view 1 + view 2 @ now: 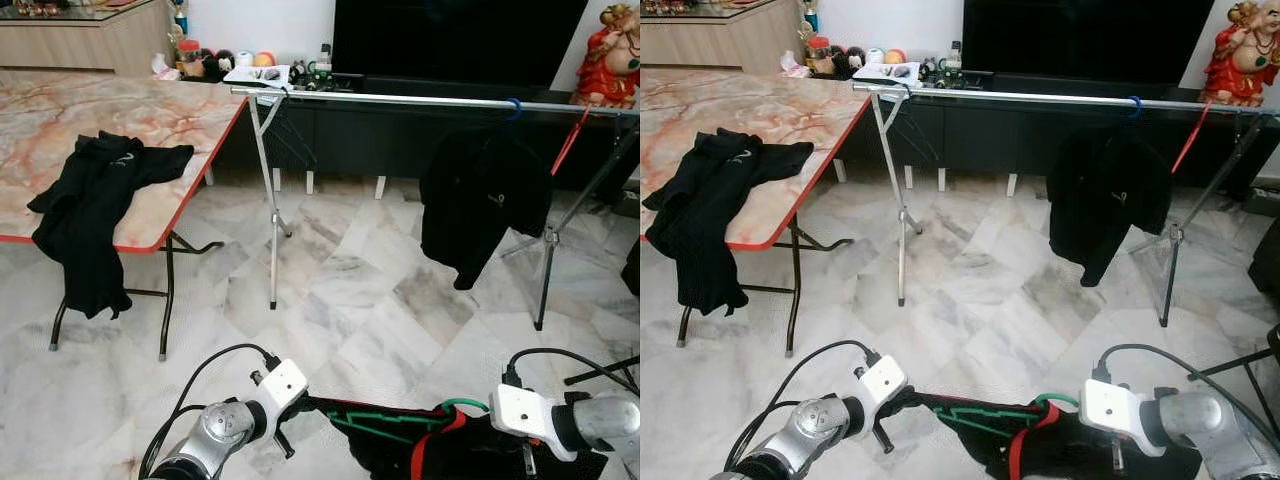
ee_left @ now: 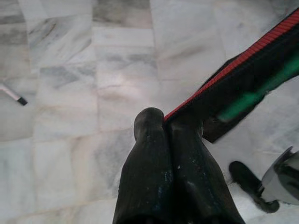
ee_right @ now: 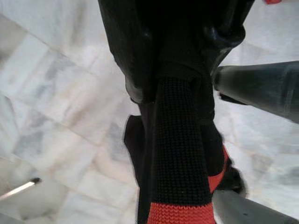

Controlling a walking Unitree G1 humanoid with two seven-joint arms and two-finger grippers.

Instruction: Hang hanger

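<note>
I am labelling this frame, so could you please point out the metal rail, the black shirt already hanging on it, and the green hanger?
metal rail (image 1: 400, 98), left eye view, bare middle of the bar.
black shirt (image 1: 480, 200), left eye view, chest.
green hanger (image 1: 463, 404), left eye view, hook.

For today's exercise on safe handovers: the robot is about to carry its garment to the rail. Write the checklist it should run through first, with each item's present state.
1. Left gripper shut on the garment: ok, fingers pinch its red-trimmed edge.
2. Right gripper shut on the garment: ok, the fabric is clamped between its fingers.
3. Green hanger seated in the garment: cannot tell, just its hook shows.
4. Free stretch on the rail: ok, bare between the left stand and the hung black top.
5. Floor ahead free of obstacles: ok.
6. Garment off the floor: cannot tell.
</note>
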